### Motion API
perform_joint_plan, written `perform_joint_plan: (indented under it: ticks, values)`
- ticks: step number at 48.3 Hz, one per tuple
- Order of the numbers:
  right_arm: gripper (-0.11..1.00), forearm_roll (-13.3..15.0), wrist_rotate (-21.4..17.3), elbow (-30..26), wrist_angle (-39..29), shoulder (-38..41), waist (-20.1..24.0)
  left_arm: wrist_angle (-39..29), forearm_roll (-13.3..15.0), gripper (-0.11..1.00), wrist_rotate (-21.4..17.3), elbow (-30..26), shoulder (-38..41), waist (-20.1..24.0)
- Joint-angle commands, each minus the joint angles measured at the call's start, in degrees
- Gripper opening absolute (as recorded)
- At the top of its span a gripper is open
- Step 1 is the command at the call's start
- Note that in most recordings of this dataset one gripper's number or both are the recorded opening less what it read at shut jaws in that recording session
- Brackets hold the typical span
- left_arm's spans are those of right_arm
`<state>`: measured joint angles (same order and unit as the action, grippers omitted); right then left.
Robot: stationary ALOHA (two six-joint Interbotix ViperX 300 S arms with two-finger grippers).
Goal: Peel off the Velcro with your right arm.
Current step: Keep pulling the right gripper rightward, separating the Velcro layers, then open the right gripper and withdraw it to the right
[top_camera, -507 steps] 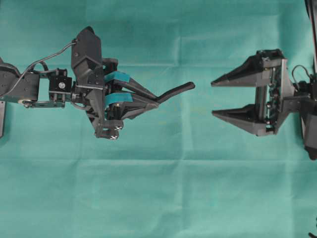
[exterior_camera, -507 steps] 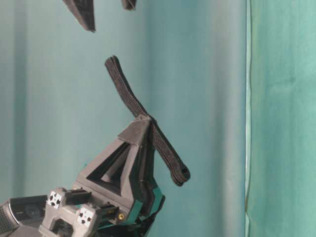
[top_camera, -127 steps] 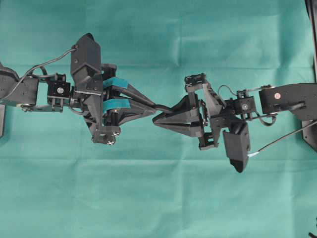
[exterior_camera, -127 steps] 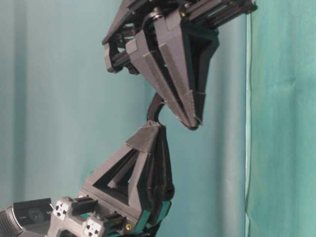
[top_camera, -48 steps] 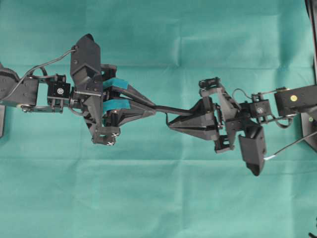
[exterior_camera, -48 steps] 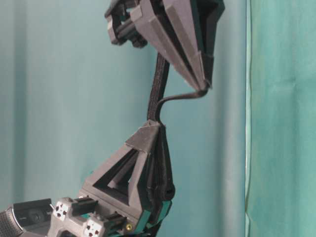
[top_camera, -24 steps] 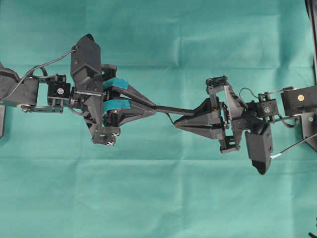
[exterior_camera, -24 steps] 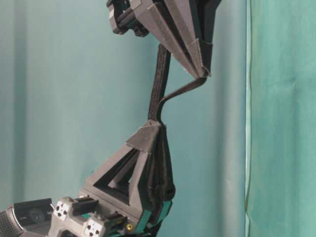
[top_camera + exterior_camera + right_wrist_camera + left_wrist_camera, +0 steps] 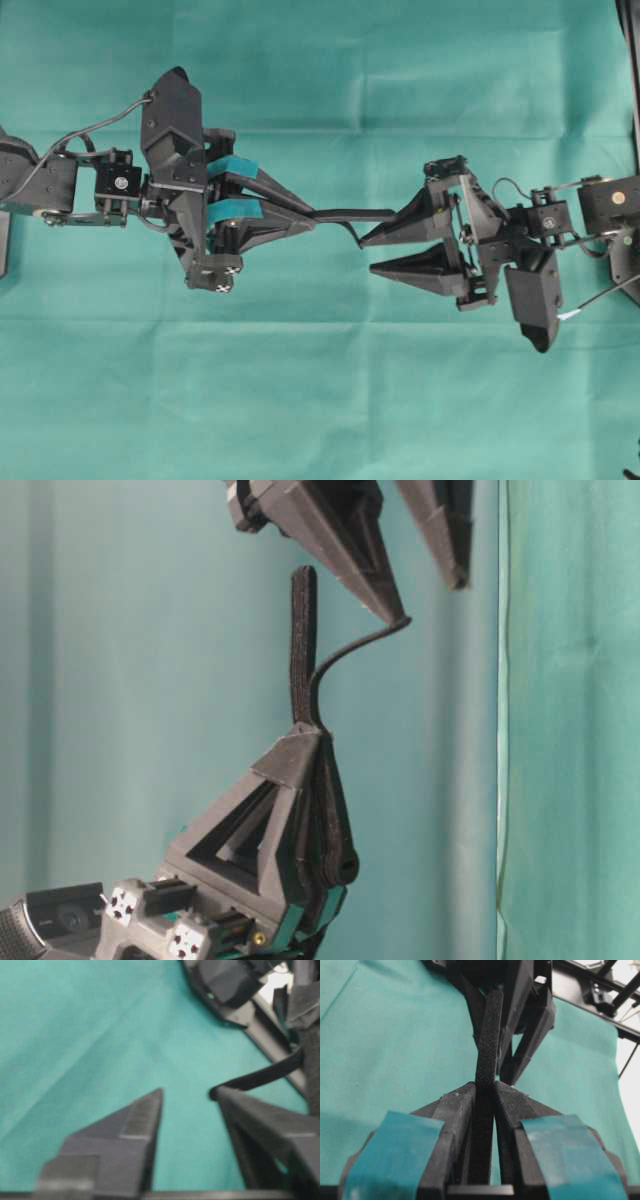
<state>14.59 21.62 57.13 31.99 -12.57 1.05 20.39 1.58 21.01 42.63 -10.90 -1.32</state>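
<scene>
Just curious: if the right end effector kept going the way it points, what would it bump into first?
Probably the Velcro at its fingertips, then the left end effector holding it. The right end effector is open; depth is uncertain.

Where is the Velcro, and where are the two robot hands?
Velcro point(image 9: 302, 645): table-level view, on the upright strip's middle.
Left hand point(image 9: 300, 215): overhead view, between its shut fingertips, clamping the Velcro.
Right hand point(image 9: 368, 254): overhead view, in the gap between its spread fingertips.
</scene>
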Motion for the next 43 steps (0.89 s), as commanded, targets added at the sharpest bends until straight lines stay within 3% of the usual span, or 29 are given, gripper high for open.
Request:
perform_joint_plan:
  ticks: [1,43]
  values:
    - [0.17,-0.6,-0.1,0.1,0.4,-1.7,0.2,0.6,0.1,0.10,0.0,-0.7,-1.4,0.1]
    - [0.18,-4.2,-0.4,5.1,0.4,-10.6,-2.5,0.9,0.1,0.10,0.0,-0.7,-1.4,0.2]
